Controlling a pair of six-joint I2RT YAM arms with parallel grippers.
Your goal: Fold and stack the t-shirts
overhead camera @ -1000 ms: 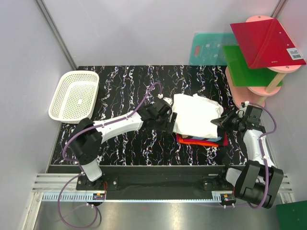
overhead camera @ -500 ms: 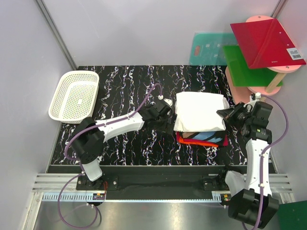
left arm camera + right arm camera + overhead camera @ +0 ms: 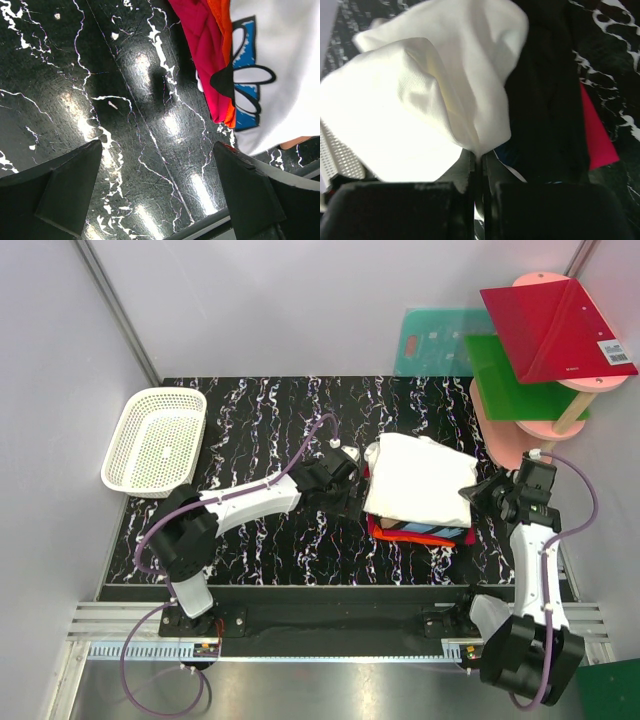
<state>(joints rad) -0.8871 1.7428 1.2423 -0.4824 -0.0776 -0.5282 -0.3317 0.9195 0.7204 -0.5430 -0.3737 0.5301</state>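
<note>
Skewed since half a second ago, the white daisy-print cloth t-shirt (image 3: 415,480) sits pinched in my closed right gripper (image 3: 479,172); square it over the red-and-black folded stack (image 3: 420,533) ahead before releasing.

t-shirts (image 3: 418,490): stacked, right of centre | basket (image 3: 130,445): rear left

I am looking down on a black tabletop (image 3: 260,420) veined in white, glossy enough to throw back spots of lamp glare under the left gripper (image 3: 356,492). Well off to that gripper's left and farther back sits a white mesh basket (image 3: 155,440). Behind the right gripper (image 3: 472,496) and to its right, a pink round stand (image 3: 497,435) carries a red board (image 3: 555,325) and a green board (image 3: 510,380). A teal board (image 3: 430,340) leans on the pale grey wall (image 3: 330,300).
</note>
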